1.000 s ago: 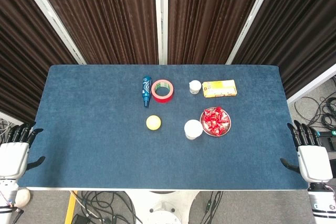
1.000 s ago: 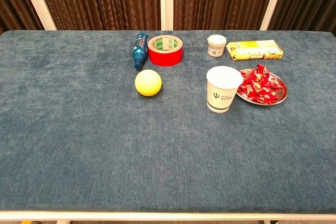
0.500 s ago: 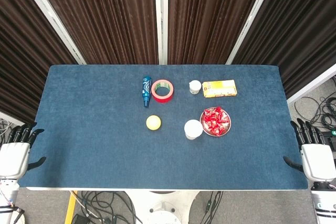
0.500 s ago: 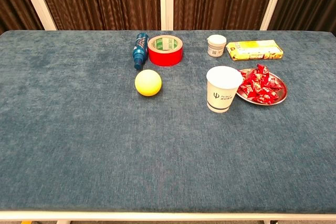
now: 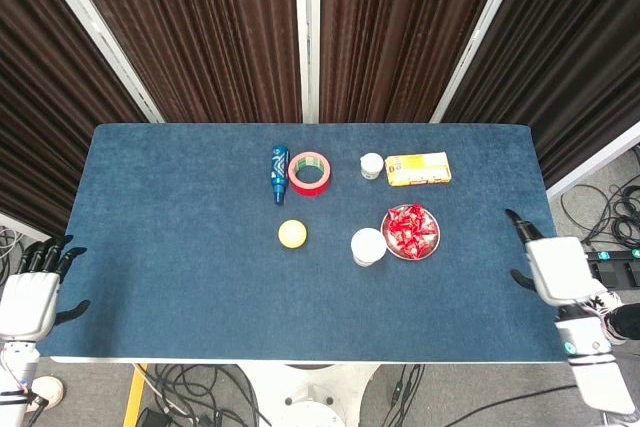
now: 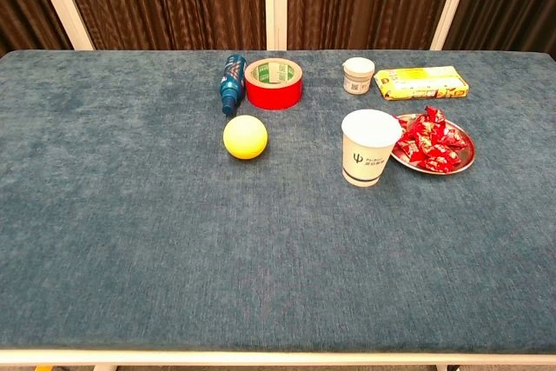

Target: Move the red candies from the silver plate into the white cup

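The right hand's fingers (image 5: 512, 217) point toward the far edge of the table (image 5: 180, 267); they lie close together and hold nothing, though how far they are spread I cannot tell from this angle. The right hand (image 5: 552, 267) itself now hangs over the table's right edge, tilted inward, whereas half a second ago it sat just off that edge, nearer the right front corner. The left hand (image 5: 28, 292) stays off the left front corner, its dark fingers (image 5: 47, 253) apart and empty, as before. Neither hand shows in the chest view.

The red candies (image 5: 410, 229) lie heaped in the silver plate (image 5: 432, 247), right of the table's centre, none of them moved. The white cup (image 5: 367, 246) stands upright just left of the plate, its rim close against the plate's edge in the chest view, and lies on the far side of the plate from the right hand.

Toward the far edge sit a yellow box (image 5: 418, 168) and a small white jar (image 5: 371, 165), with a red tape roll (image 5: 309, 172) and a blue bottle (image 5: 278, 173) lying on its side further left. A yellow ball (image 5: 291, 234) rests left of the cup. Bare blue cloth lies between the right hand and the plate.
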Controlling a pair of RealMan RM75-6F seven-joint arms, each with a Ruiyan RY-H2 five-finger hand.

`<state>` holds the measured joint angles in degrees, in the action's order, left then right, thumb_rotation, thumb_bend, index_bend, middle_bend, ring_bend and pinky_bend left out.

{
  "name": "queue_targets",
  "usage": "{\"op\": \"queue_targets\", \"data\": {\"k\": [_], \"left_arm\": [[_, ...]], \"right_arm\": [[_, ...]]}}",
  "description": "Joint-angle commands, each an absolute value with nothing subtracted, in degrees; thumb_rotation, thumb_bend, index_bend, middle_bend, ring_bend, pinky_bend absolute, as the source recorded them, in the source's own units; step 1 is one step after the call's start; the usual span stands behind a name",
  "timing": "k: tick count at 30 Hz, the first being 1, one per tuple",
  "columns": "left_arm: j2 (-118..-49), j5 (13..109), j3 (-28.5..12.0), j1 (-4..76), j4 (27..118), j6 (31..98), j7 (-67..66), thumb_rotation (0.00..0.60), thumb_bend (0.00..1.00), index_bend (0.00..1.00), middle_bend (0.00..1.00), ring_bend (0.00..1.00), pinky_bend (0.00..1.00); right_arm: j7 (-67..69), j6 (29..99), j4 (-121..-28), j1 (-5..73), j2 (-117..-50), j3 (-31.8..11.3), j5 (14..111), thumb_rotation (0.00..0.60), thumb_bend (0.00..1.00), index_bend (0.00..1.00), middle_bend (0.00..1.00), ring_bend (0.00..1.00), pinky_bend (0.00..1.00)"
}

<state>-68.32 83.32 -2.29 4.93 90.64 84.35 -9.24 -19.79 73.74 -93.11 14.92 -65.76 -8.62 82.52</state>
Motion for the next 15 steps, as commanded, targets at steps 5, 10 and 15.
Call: {"op": "queue_targets", "data": {"k": [5,10,15], "left_arm": [[-68.3,83.2,-2.3,4.8,90.4,84.5,-8.9,0.600,0.00,0.29,0.22,0.12,0.13],[-68.4,83.0,-2.1,4.6,90.0,84.3,-8.5,0.600,0.00,0.29,0.22,0.12,0.13],[-68.8,82.8,-2.1,4.6,89.4,84.1,-8.1,0.600,0.00,0.29,0.22,0.12,0.13]], "right_arm": [[-24.8,62.7,-88.3,23.7,-72.1,-10.9,76.8,0.600,0.06,0.17,0.87,0.92,1.00],[-26.3,56.8,-83.8,28.4,-76.4,-11.1,73.6,0.600,0.07,0.23,1.00,1.00,1.00],[-27.5,52.0,-79.7,31.9,-80.8,-10.8,70.4,0.600,0.08,0.31,1.00,1.00,1.00]]}}
